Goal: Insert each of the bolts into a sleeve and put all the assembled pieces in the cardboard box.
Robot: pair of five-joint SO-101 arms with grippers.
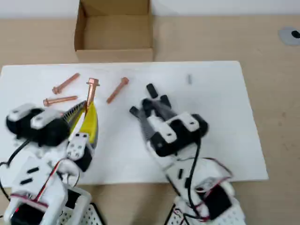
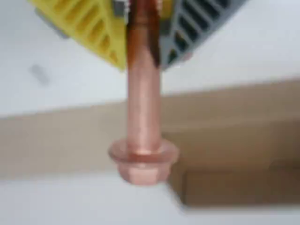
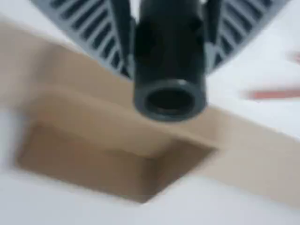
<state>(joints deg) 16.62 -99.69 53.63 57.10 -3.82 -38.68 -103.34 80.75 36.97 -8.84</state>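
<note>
My left gripper [image 1: 86, 108] is shut on a copper bolt [image 1: 91, 91] over the left part of the white mat. In the left wrist view the bolt [image 2: 143, 117] sticks out head-first between a yellow finger [image 2: 89, 28] and a grey finger [image 2: 197, 23]. My right gripper [image 1: 152, 102], at the mat's middle, is shut on a black sleeve [image 1: 151, 90]. The sleeve's open end [image 3: 169, 101] faces the right wrist camera. Three more bolts lie on the mat: two at the far left [image 1: 65, 83] [image 1: 60, 100] and one nearer the middle [image 1: 117, 90]. The box [image 1: 115, 30] stands open behind the mat.
The white mat [image 1: 211, 131] covers part of the wooden table. A small grey mark [image 1: 189, 78] shows on its far right part. A grey disc [image 1: 290, 35] sits at the table's back right. The arm bases stand at the front edge.
</note>
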